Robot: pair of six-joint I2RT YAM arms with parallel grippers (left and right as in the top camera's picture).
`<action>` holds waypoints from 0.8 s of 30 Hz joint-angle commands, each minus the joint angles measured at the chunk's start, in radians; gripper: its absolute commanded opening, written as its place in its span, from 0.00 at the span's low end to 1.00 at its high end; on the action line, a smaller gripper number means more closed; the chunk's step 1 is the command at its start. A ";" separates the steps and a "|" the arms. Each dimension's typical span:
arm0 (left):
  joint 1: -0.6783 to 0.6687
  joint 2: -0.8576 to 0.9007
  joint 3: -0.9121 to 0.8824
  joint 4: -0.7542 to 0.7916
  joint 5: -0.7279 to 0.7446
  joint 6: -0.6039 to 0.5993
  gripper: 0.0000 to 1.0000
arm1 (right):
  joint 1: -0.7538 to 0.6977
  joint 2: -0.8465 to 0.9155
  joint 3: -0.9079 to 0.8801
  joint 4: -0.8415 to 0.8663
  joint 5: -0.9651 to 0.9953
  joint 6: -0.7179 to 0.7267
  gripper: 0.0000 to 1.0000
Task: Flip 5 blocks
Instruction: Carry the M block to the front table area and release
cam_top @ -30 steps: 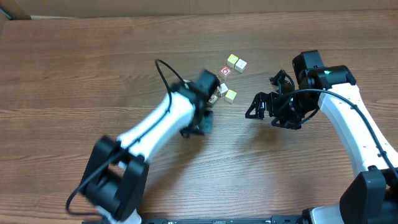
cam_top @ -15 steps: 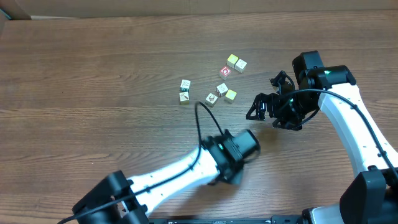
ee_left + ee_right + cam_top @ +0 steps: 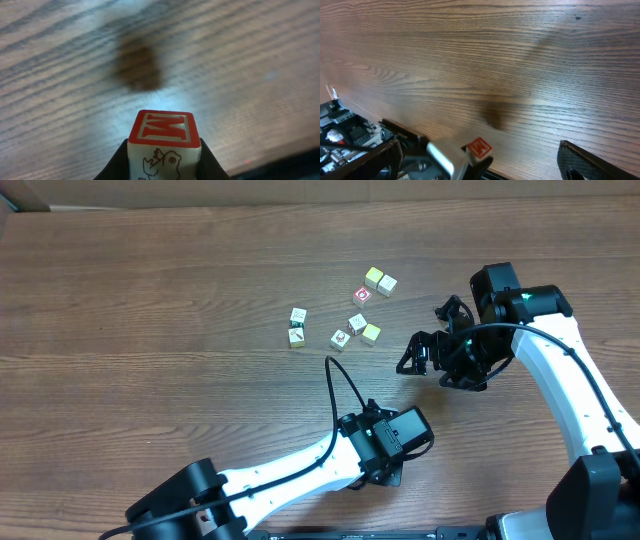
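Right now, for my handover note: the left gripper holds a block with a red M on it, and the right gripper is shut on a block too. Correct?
Not quite. The right gripper holds nothing; the overhead view shows its jaws open and empty above the table. The rest stands: the left gripper does hold the block with the red M.

overhead down; wrists share block (image 3: 164, 131)

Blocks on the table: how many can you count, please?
8: a left pair, two central, a yellow-topped one beside them, one red-faced, two upper right. A ninth is in the left gripper.
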 commanded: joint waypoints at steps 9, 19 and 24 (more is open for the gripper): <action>0.066 0.131 -0.014 0.047 -0.012 0.057 0.08 | 0.004 -0.015 0.025 -0.001 0.011 -0.007 1.00; 0.066 0.130 -0.014 0.055 -0.007 0.063 0.33 | 0.004 -0.015 0.025 0.000 0.011 -0.007 1.00; 0.066 0.130 -0.008 0.055 -0.007 0.071 0.36 | 0.004 -0.015 0.025 0.000 0.011 -0.007 1.00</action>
